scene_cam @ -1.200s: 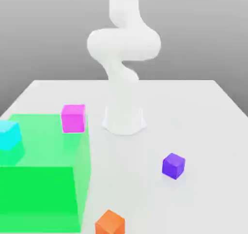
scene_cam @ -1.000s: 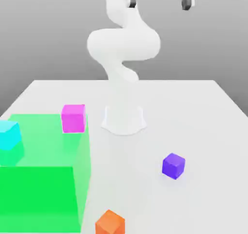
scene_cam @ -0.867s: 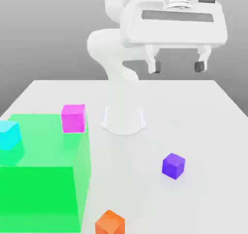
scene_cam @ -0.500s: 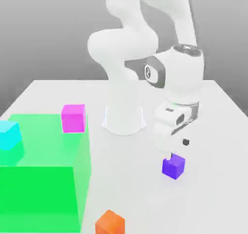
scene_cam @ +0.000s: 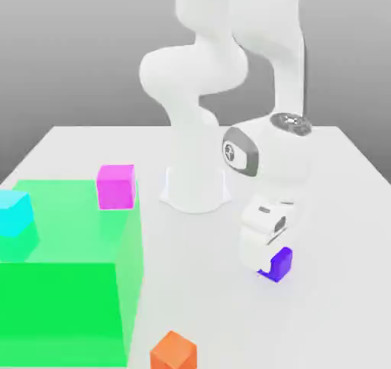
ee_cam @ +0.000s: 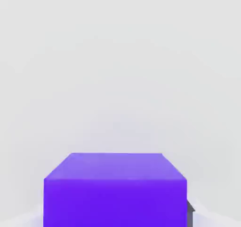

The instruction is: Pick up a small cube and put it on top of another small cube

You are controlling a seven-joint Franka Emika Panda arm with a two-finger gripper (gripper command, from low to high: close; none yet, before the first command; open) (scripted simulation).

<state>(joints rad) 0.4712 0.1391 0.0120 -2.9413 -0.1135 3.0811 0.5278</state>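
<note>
On the exterior view's left sits a green block (scene_cam: 69,283), with a magenta cube (scene_cam: 116,186) on top of it. Rightward, the gripper (scene_cam: 269,267) is clamped on the purple cube (scene_cam: 279,265), small, glossy, plain-faced, resting on the white table (scene_cam: 336,230).

The arm (scene_cam: 229,62) looks like smooth white plastic with a soft sheen, its rounded shells catching broad, pale highlights. A dark ring (scene_cam: 230,153) on the wrist joint looks like matt black plastic or rubber. Right at the claw (scene_cam: 269,267), the purple cube (scene_cam: 279,265) has plain, smooth faces with a slight gloss. The table (scene_cam: 336,207) beneath the claw is a smooth, matt, pale grey surface. Well away from the claw, the green block (scene_cam: 69,299) is translucent, like tinted glass or clear plastic. The pink cube (scene_cam: 116,186), cyan cube (scene_cam: 15,213) and orange cube (scene_cam: 173,352) look smooth and evenly coloured, like plastic.
</note>
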